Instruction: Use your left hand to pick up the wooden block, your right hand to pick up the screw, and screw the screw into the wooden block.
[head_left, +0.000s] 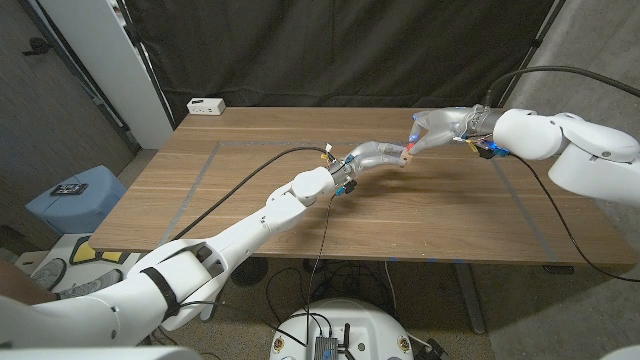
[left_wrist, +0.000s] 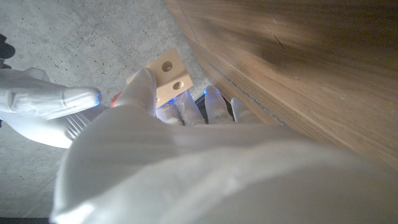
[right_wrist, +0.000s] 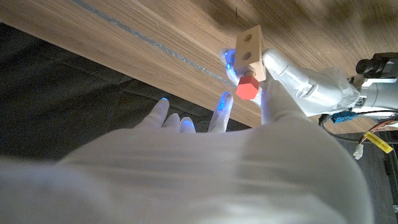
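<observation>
- The left hand and right hand meet in the air above the bench, toward its far right part, fingertips almost together.
- The left hand grips the block between thumb and fingers; the block sticks out past the fingertips, two round holes showing on one face.
- The red screw sits against the block's face, just beside the left fingers; the right hand's fingers are spread just short of it, and I cannot tell whether the right thumb is touching or gripping the screw.
- Open bench lies all around beneath both hands: bare wood toward the left arm's side, the near edge well away from the hands, the far edge closer behind them.
- The surface is brown wood grain with a pale taped line marking a rectangle.
- A black curtain hangs behind the bench; grey floor shows at the sides.
- A small white box stands at the far left corner, well apart from the hands.
- A black cable trails along the left arm over the bench.
</observation>
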